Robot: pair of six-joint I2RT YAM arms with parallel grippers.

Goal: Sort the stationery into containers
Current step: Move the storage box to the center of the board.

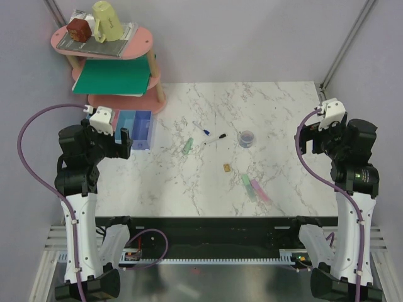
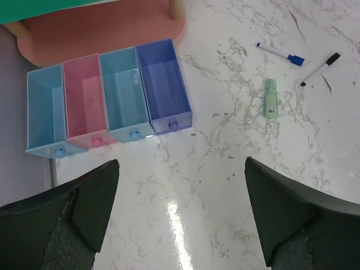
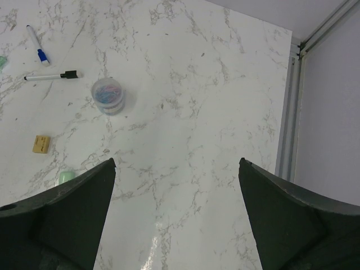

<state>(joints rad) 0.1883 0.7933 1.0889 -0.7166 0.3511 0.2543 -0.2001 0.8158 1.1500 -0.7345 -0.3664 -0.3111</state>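
The stationery lies loose around the middle of the marble table (image 1: pixel 283 113): a blue-capped marker (image 2: pixel 280 54) and a black-capped marker (image 2: pixel 319 68) close together, a pale green bar (image 2: pixel 271 98) just left of them, a small round tub (image 3: pixel 108 95) to their right, a tan block (image 3: pixel 41 143) nearer the arms, and a green bar (image 1: pixel 247 183) and pink bar (image 1: pixel 259 189) side by side. All look light and stiff. The markers may roll, so pinch them across the barrel; the flat bars sit low and are best taken across their narrow width. The row of four bins (image 2: pixel 101 90) stands well to the left, by the pink shelf (image 1: pixel 104 47). The left gripper (image 2: pixel 181 163) and right gripper (image 3: pixel 177 163) are both spread wide and empty. Print on the nearer green bar is too small to read.
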